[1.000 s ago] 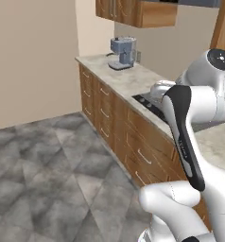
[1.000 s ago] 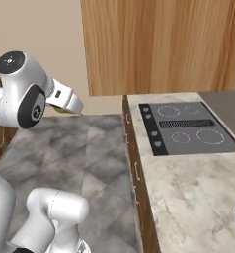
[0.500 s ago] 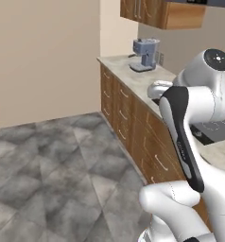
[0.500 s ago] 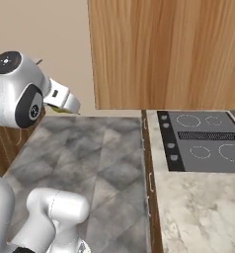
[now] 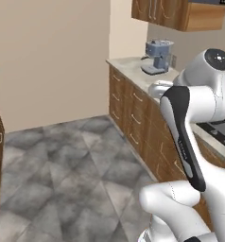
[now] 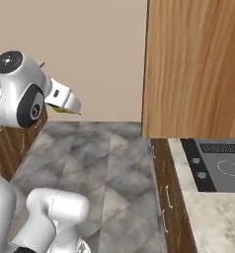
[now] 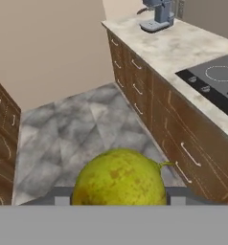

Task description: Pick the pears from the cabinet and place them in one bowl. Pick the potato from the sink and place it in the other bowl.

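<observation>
The tool (image 7: pixel 118 203) is closed on a pear (image 7: pixel 119 179) — you see the yellow-green fruit, with its small brown flecks and short stem, seated between the two finger tips at the bottom of the hand view. In the right base view the tool (image 6: pixel 75 109) shows at the end of the white arm, with a sliver of yellow-green fruit under the wrist.

Below the tool lies the grey marbled floor (image 7: pixel 82 129). To the right of the tool in the hand view, a run of brown drawers (image 7: pixel 176 129) carries the speckled counter (image 7: pixel 183 48). Set into that counter is a flat black stovetop (image 7: pixel 216 79) with ring marks, and beyond it, at the far end, stands a grey coffee machine (image 7: pixel 156 14).

In the left base view the same coffee machine (image 5: pixel 158 56) stands ahead of the arm, under a wall cabinet (image 5: pixel 176 13) of brown wood — its doors are shut. In the right base view a tall wood panel (image 6: pixel 196 69) rises to the right of the tool, above the stovetop (image 6: pixel 220 168).
</observation>
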Available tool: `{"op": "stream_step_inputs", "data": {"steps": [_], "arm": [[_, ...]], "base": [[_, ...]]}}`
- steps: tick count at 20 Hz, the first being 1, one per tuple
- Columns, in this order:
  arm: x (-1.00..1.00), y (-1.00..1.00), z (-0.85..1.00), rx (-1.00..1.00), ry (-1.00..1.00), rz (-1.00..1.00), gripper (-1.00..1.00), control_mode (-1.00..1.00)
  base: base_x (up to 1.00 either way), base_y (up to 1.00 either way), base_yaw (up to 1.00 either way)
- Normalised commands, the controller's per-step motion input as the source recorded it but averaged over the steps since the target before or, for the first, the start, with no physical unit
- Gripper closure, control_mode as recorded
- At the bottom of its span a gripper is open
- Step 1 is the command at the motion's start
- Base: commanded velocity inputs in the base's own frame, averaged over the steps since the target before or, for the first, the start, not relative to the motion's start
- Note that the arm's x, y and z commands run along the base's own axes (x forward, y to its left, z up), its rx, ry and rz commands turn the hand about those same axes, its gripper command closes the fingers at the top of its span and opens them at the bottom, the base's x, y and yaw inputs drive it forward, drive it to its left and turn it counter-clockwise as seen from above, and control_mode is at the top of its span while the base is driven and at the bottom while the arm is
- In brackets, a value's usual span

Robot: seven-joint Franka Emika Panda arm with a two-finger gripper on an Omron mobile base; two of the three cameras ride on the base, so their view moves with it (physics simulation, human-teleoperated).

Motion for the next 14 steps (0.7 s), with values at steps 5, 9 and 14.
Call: {"op": "stream_step_inputs", "data": {"steps": [5, 9, 14], "arm": [[0.0, 0.0, 0.0, 0.0, 0.0, 0.0, 1.0, 1.0], [0.0, 0.0, 0.0, 0.0, 0.0, 0.0, 1.0, 1.0], [0.0, 0.0, 0.0, 0.0, 0.0, 0.0, 1.0, 1.0]], "base": [[0.44, 0.71, 0.0], [0.73, 0.43, 0.01], [0.53, 0.38, 0.02]]}}
